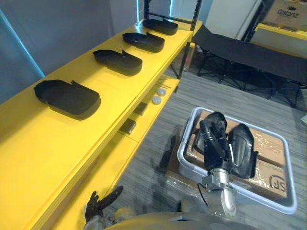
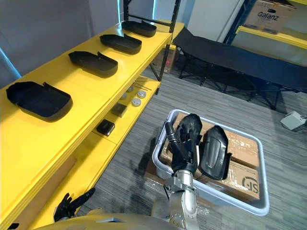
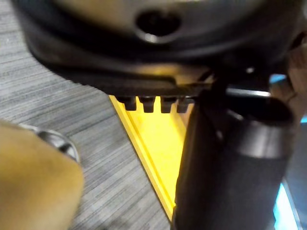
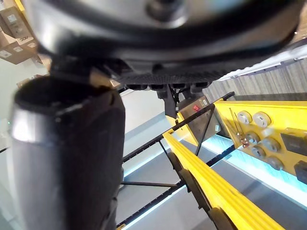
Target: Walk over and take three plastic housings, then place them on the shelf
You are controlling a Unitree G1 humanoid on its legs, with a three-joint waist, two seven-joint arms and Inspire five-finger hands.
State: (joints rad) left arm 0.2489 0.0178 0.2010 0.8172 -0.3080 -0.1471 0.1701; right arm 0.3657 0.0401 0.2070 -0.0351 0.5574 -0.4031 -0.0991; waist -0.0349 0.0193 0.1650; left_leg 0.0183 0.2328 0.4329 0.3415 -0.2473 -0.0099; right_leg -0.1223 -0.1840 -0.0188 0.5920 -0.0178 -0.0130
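Patience is paying here: the right hand [image 2: 181, 143], fingers straight and empty, is hovering over one housing [image 2: 193, 124] in the bin [image 2: 157, 154], probably needing a square descent, avoiding the second housing [image 2: 213, 152] just beside it.

Four housings [image 1: 67, 98] on shelf [image 1: 48, 143] — two in bin [image 2: 265, 191].

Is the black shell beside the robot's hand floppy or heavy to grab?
Probably stiff: the housing keeps its curved shell shape lying in the white bin. Likely light, since it looks thin-walled and hollow like those on the shelf. Its glossy surface may be slippery.
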